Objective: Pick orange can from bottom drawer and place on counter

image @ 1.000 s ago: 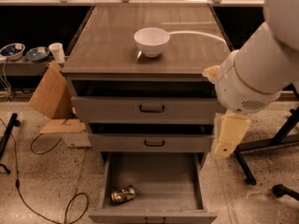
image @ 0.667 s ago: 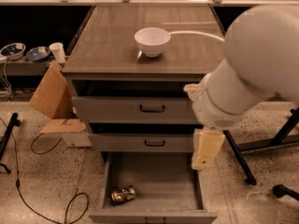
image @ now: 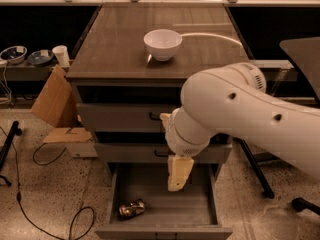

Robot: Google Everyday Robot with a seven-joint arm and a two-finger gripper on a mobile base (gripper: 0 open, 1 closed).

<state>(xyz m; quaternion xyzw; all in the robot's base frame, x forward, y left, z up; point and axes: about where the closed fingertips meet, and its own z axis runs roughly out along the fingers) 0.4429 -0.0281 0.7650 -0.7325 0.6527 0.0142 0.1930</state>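
Gripper hangs at the end of the white arm, pointing down above the open bottom drawer, over its middle toward the far end. Whether it is open or closed cannot be told; it is empty and touches nothing.

Orange can lies on its side on the drawer floor, in the near left part, close to the left wall. It is to the near left of the gripper and apart from it.

Two shallower drawers sit above the bottom drawer. On the counter a white bowl stands upright near the middle.

Left of the cabinet, cardboard leans against its side. Behind it, a shelf carries two bowls and a cup. A dark cable loops across the floor.
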